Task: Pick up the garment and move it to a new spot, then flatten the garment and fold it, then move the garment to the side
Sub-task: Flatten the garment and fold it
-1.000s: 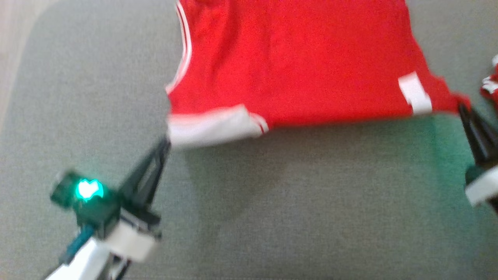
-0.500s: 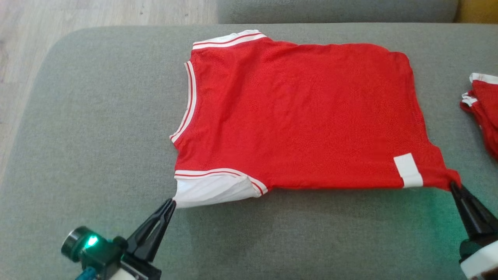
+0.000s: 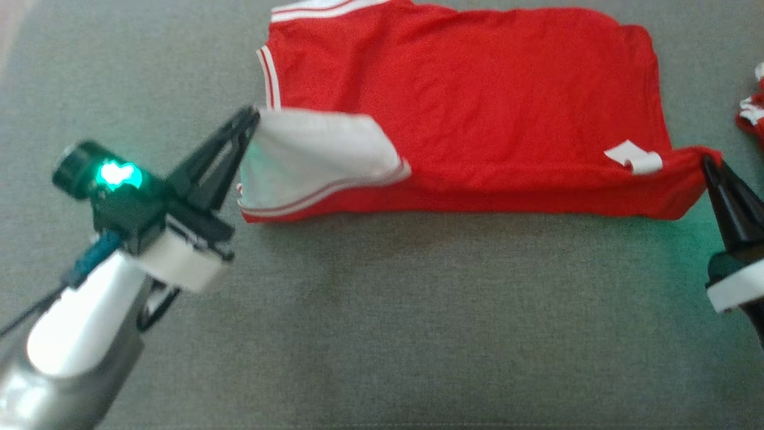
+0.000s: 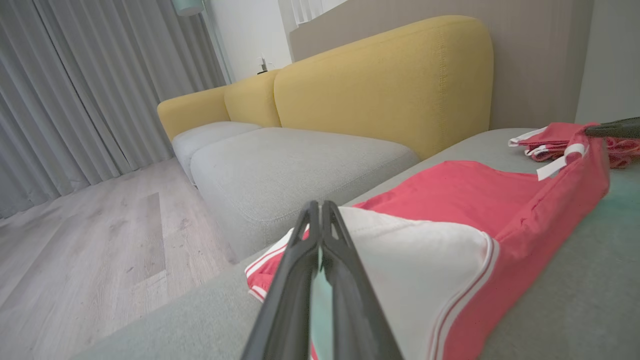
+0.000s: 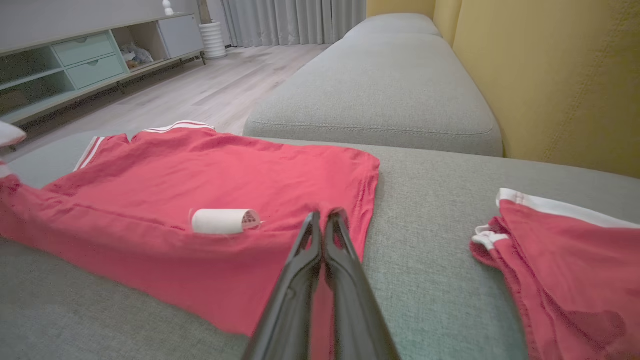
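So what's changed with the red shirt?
The left gripper and right gripper, clamped on the near corners of the shirt, have lifted that edge and carried it toward the far side, starting a fold. The shirt's far half and the other red garment stayed put.

head: above, facing down at cushion (image 3: pixel 418 334) | wrists: low, close, facing in from opposite corners | shared by all: shirt (image 3: pixel 477 107)
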Controlling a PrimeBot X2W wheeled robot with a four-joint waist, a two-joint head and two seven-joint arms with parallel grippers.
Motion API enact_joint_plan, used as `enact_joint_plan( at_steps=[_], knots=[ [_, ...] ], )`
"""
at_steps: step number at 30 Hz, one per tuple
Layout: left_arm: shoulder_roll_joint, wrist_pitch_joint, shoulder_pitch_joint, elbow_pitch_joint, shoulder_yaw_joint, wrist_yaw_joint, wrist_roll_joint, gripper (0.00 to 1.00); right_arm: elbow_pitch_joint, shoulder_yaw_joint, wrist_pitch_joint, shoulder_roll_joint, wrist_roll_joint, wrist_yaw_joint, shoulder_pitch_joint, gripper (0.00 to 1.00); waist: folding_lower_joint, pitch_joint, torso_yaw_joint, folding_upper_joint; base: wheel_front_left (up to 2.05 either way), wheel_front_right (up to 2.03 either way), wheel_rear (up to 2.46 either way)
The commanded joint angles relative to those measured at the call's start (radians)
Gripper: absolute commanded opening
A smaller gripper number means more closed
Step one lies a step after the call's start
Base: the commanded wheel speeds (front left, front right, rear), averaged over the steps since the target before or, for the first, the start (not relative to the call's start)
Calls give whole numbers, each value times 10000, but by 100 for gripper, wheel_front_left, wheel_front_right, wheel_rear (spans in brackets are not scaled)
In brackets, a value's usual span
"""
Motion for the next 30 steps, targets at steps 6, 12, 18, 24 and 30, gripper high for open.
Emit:
enact_joint_plan(
  at_steps=[6, 12, 18, 24, 30],
  knots=[
    [121, -82, -1934, 839, 232, -110, 127, 0, 461, 780, 3, -298, -37, 65, -1353, 5, -2, 732, -343, 0, 0, 0, 0],
    [96, -126, -2793, 1721, -77, -138, 144, 0, 1135, 1423, -97, -77, -123, 65, -2596, 29, -2, 1031, -514, 0, 0, 0, 0],
    [-145, -137, -2824, 2541, -157, -144, -768, 67, 1912, 2085, -112, 114, 209, 65, -3245, 100, -2, 1052, -491, 0, 0, 0, 0],
    [-567, 31, -1662, 3023, 143, 269, -1752, 100, 2156, 2093, -226, 59, 366, 65, -2859, 100, -2, 586, -472, 0, 0, 0, 0],
    [-662, 724, -314, 2907, 119, 811, -2318, 100, 1971, 1976, -240, 204, 317, 65, -2458, 100, -2, 336, -665, 0, 0, 0, 0]
  ],
)
